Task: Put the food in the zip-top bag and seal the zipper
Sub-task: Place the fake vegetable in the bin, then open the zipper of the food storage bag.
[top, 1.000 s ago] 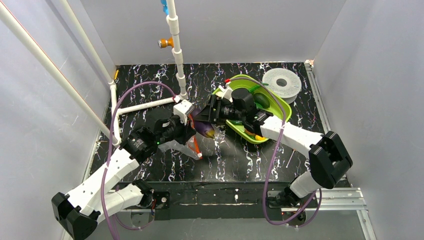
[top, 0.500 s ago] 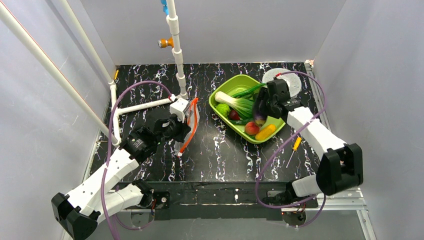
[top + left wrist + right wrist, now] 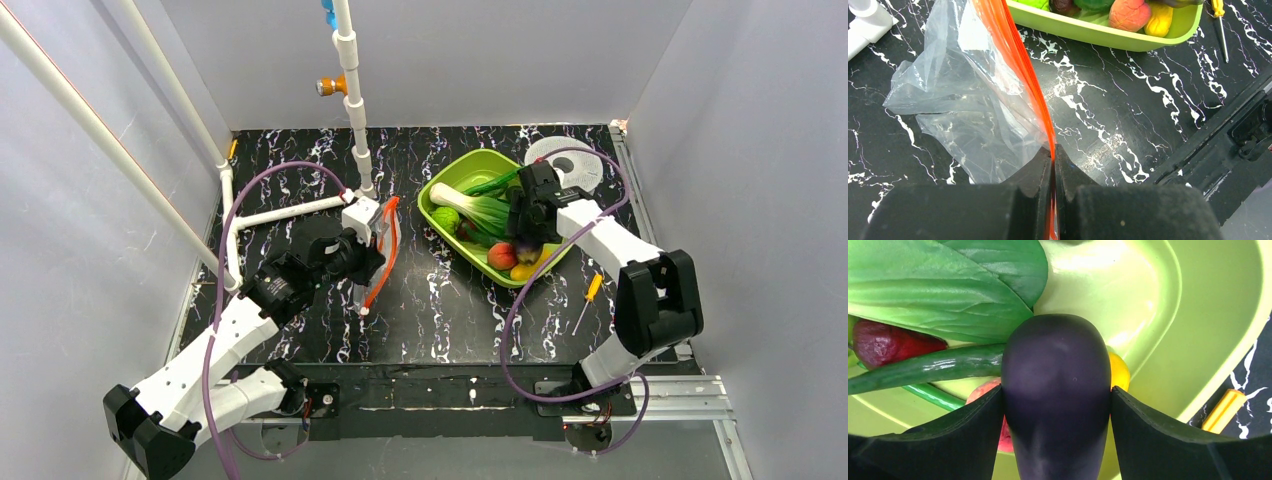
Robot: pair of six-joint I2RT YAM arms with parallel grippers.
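Note:
My left gripper (image 3: 374,262) is shut on the red-orange zipper (image 3: 381,250) of the clear zip-top bag (image 3: 963,100). In the left wrist view the gripper (image 3: 1053,150) pinches the zipper (image 3: 1020,65) on edge, and the bag looks empty. My right gripper (image 3: 524,238) is shut on the purple eggplant (image 3: 1055,365) over the lime-green tray (image 3: 455,175). In the tray lie bok choy (image 3: 480,207), a round green fruit (image 3: 447,219), a red-orange fruit (image 3: 502,256), a yellow fruit (image 3: 1119,371) and a long green vegetable (image 3: 933,367).
A white perforated disc (image 3: 575,160) lies behind the tray. An orange-handled screwdriver (image 3: 590,290) lies right of the tray. White pipes (image 3: 290,210) run along the table's left, with an upright one (image 3: 355,110) at the back.

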